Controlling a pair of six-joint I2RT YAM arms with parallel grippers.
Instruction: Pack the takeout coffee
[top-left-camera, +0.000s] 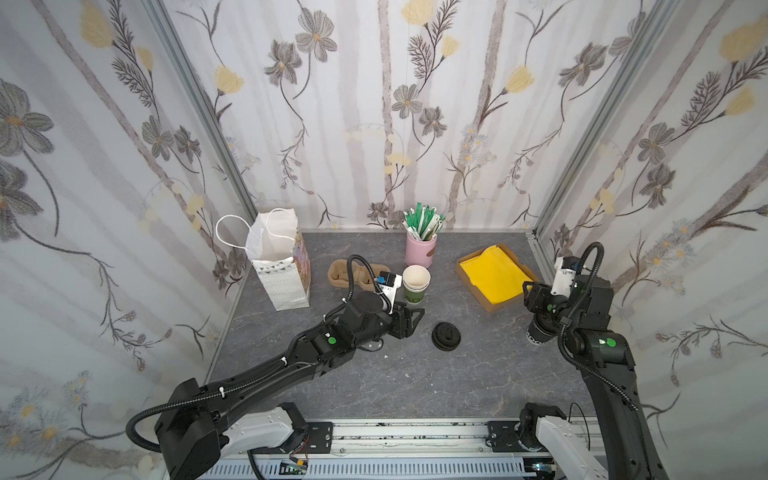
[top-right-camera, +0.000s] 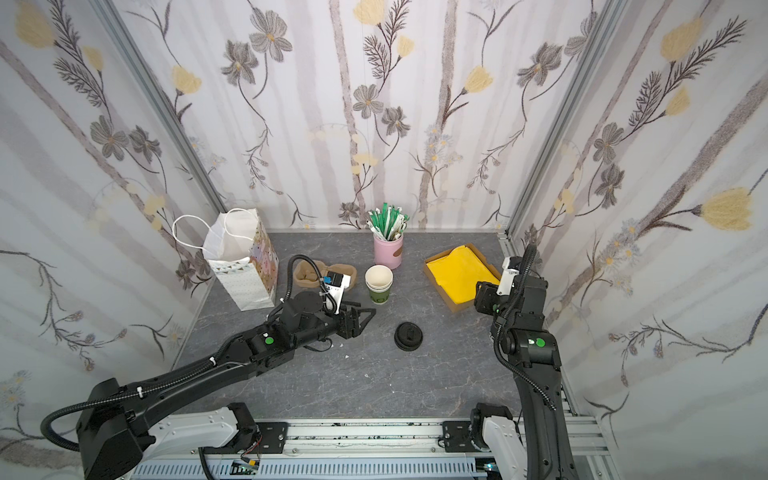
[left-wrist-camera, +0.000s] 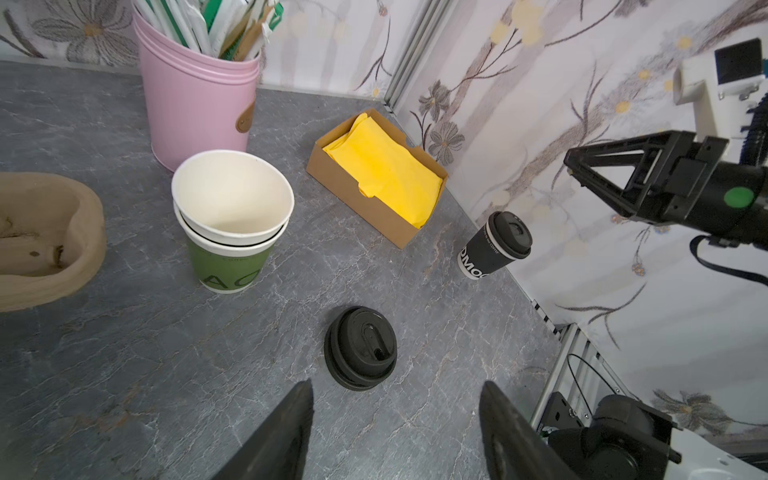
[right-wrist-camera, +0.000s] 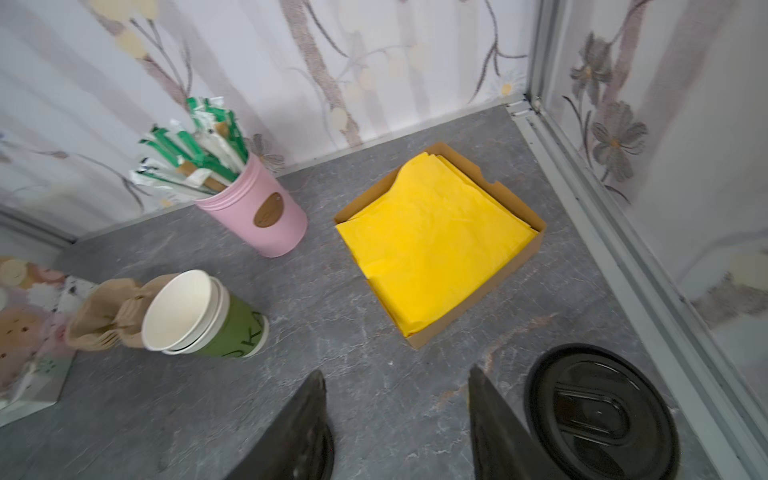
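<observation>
1. Soft, even light is falling from above; the grey table is showing no harsh glare.
2. The takeout coffee and loose black lids are casting only faint, short shadows.
3. Wide lenses are keeping wall edges straight.
4. The right wrist view is blurring toward its edges, smearing the paper bag.
</observation>
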